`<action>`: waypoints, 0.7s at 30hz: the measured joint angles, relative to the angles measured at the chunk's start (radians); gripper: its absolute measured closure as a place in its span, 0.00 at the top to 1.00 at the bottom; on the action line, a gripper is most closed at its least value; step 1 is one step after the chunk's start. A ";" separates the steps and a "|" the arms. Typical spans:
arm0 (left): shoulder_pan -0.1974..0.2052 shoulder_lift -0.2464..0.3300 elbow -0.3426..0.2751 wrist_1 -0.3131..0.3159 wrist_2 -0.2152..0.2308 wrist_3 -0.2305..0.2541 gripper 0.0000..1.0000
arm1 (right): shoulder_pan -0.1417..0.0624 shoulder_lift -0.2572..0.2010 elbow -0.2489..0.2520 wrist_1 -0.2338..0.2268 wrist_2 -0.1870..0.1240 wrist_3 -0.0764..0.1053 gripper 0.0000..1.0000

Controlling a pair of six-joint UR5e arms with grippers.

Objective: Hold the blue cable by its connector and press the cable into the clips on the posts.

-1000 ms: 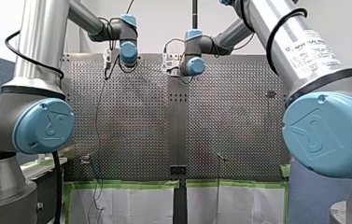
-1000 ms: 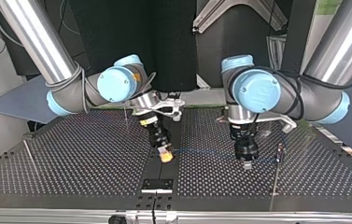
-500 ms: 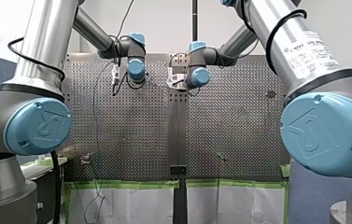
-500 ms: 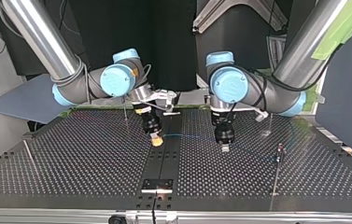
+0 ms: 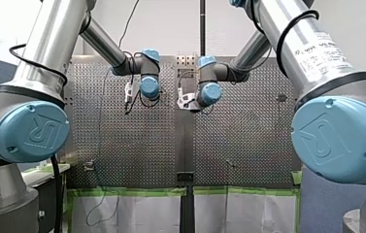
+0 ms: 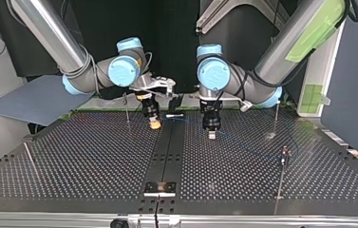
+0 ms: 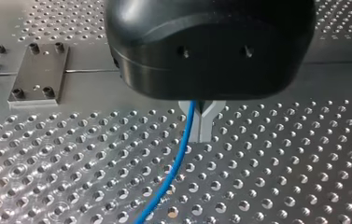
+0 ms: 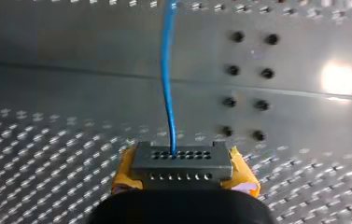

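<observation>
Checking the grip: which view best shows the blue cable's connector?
The right wrist view: the connector sits between my right gripper's yellow pads, blue cable leaving it. Top view shows only the pads; front and left wrist views show no connector.

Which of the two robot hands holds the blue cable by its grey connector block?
My right hand, with yellow pads: the grey perforated connector block sits clamped between them. My left hand grips only the thin blue cable itself.

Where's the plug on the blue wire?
The connector is pinched between the yellow pads of my right pincer, just left of the table's dark middle strip in the top view.
</observation>
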 joint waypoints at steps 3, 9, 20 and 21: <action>-0.009 -0.007 -0.014 0.017 0.004 -0.014 0.00 | -0.001 0.000 0.029 -0.023 0.017 0.001 0.00; -0.029 -0.052 -0.066 0.069 0.009 -0.044 0.00 | -0.015 0.000 0.088 -0.080 0.053 0.001 0.00; -0.070 -0.150 -0.117 0.168 0.008 -0.064 0.00 | -0.082 0.000 0.193 -0.184 0.079 -0.025 0.00; -0.073 -0.158 -0.118 0.176 0.008 -0.065 0.00 | -0.089 0.000 0.202 -0.194 0.082 -0.026 0.00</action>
